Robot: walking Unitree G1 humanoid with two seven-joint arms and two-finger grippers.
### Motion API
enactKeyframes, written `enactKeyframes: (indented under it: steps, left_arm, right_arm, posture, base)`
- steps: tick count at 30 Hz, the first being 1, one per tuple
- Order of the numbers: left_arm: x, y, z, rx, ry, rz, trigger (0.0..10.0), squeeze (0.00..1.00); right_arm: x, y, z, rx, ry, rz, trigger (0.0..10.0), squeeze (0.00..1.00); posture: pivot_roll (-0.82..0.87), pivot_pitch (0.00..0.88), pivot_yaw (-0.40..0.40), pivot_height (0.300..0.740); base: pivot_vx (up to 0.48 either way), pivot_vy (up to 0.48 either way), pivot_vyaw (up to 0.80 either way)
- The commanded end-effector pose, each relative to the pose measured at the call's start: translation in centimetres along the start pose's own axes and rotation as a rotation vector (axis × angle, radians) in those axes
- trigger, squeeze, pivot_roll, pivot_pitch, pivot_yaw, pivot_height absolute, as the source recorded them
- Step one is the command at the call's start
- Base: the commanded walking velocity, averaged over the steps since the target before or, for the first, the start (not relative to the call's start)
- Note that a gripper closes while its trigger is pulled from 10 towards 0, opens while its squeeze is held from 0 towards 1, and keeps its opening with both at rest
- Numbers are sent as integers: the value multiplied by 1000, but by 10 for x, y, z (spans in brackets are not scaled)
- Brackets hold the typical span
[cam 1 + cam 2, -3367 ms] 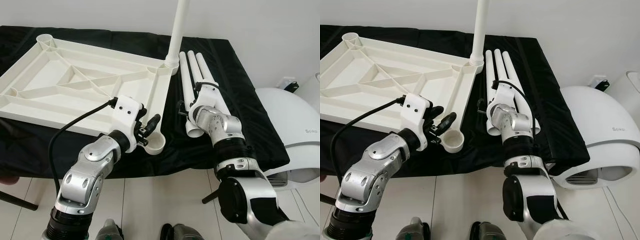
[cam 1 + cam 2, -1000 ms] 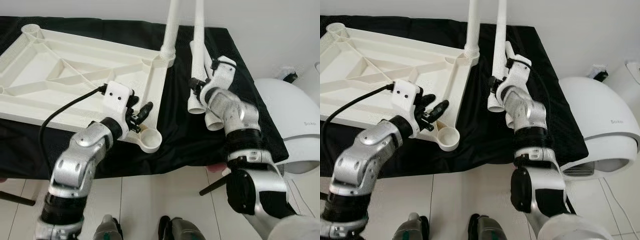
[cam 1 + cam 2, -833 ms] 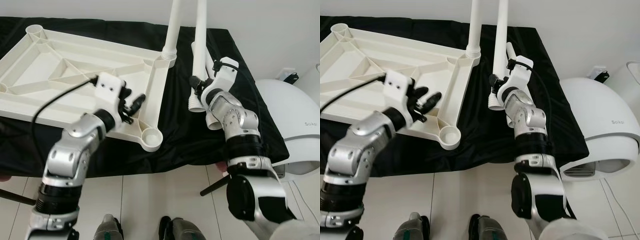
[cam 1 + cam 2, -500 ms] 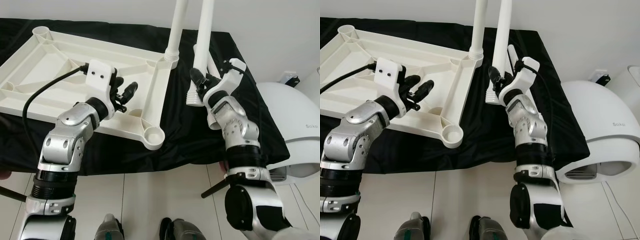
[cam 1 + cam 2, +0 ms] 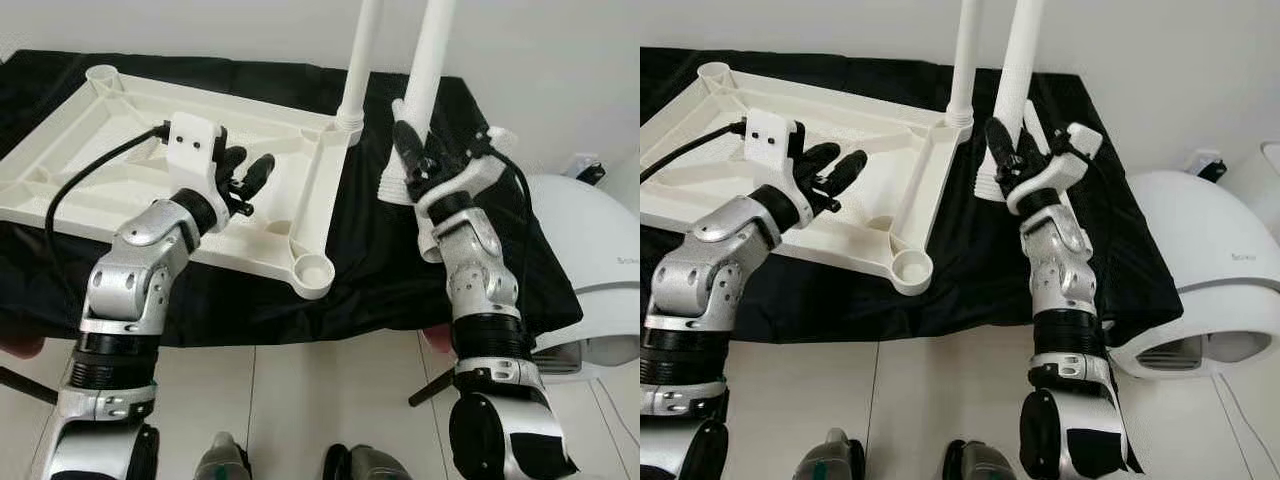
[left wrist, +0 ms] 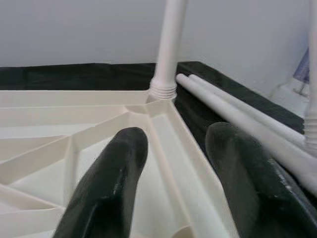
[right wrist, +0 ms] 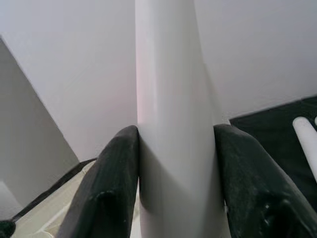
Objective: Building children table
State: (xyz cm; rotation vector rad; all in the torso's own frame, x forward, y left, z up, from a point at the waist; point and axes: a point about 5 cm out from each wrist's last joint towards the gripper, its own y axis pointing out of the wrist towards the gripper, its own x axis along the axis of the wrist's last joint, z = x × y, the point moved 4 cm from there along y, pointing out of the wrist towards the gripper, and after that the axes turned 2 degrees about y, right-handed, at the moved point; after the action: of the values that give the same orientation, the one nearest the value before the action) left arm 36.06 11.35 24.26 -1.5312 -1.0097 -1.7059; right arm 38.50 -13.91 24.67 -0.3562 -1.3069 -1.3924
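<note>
The white tabletop (image 5: 120, 150) lies upside down on the black cloth. One white leg (image 5: 358, 60) stands screwed into its far right corner socket. My right gripper (image 5: 415, 160) is shut on a second white leg (image 5: 428, 60), held upright to the right of the tabletop with its threaded end (image 5: 393, 186) hanging just above the cloth. In the right wrist view both fingers (image 7: 111, 183) press against that leg (image 7: 171, 124). My left gripper (image 5: 250, 165) hovers open over the tabletop's ribs, nothing between its fingers (image 6: 114, 183). The near right corner socket (image 5: 313, 270) holds no leg.
Two more white legs (image 6: 237, 124) lie on the black cloth (image 5: 370, 280) beside the tabletop. A white domed appliance (image 5: 590, 260) stands on the floor at the right, close to the table's edge. White tiled floor lies below.
The right gripper lifted a leg off the cloth and tipped it upright. The left gripper moved from the near corner socket back over the tabletop's ribs.
</note>
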Motion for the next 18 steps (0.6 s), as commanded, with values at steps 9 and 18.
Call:
enactKeyframes:
  steps: [9, 18]
  left_arm:
    - [-2, 1, -9, -76, -54, -20, 10000, 1000]
    - [9, 2, -25, -208, -187, -51, 10000, 118]
  right_arm:
    - [7, -5, 12, 134, -40, -59, 10000, 0]
    - [-13, -12, 14, 226, -72, 31, 10000, 0]
  posture:
    - [15, 0, -31, 740]
    - [26, 0, -41, 740]
  base:
    - [0, 0, 0]
    - [0, 0, 0]
